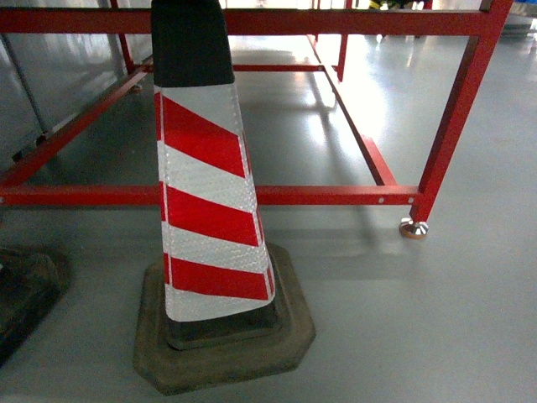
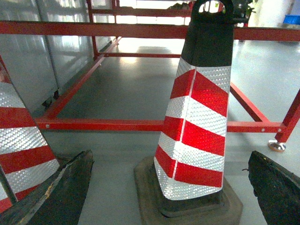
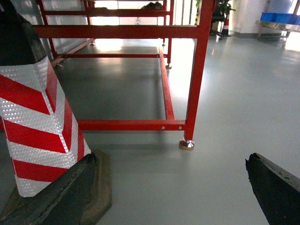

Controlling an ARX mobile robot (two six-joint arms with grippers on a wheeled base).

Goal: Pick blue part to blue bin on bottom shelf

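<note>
The blue part and the bottom shelf are out of view in every frame. In the left wrist view my left gripper (image 2: 169,157) is open, its dark fingers (image 2: 61,197) spread wide with nothing between them. It hangs low over the grey floor, facing a red-and-white striped traffic cone (image 2: 197,117). My right gripper (image 3: 171,158) is open too, with its fingers (image 3: 276,187) far apart over bare floor. The head view shows neither gripper.
The traffic cone (image 1: 210,201) on its rubber base (image 1: 226,344) stands right in front of me. A second cone (image 2: 18,140) is at the left. Behind them runs a red tube frame (image 1: 319,195) with a footed leg (image 3: 187,143). Blue crates (image 3: 281,18) sit far off at the right.
</note>
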